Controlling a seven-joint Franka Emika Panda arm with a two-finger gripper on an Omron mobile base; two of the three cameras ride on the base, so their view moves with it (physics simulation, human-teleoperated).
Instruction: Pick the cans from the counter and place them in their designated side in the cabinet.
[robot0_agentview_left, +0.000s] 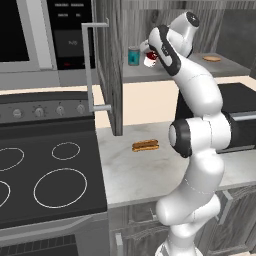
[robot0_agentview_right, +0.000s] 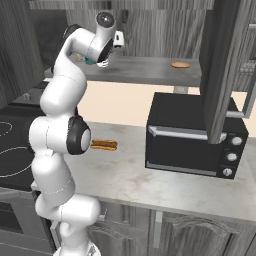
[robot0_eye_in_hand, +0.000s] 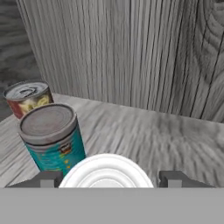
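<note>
Three cans stand together on the grey wood-grain cabinet shelf (robot0_eye_in_hand: 166, 135). The teal cylindrical can with a dull silver lid (robot0_eye_in_hand: 52, 138) is the landmark. Behind it, toward the cabinet's back wall, sits a red can with a yellow label (robot0_eye_in_hand: 27, 98). Just in front of it is a can whose pale ringed metal top (robot0_eye_in_hand: 106, 170) lies between the fingers of the dark two-finger gripper (robot0_eye_in_hand: 111, 178). The claw is spread, a sliver of space showing on one side, so this can appears set down. The likely risk is withdrawal: the released can stands very near the teal one, and a sideways or tilted retreat could catch its rim and topple both.
</note>
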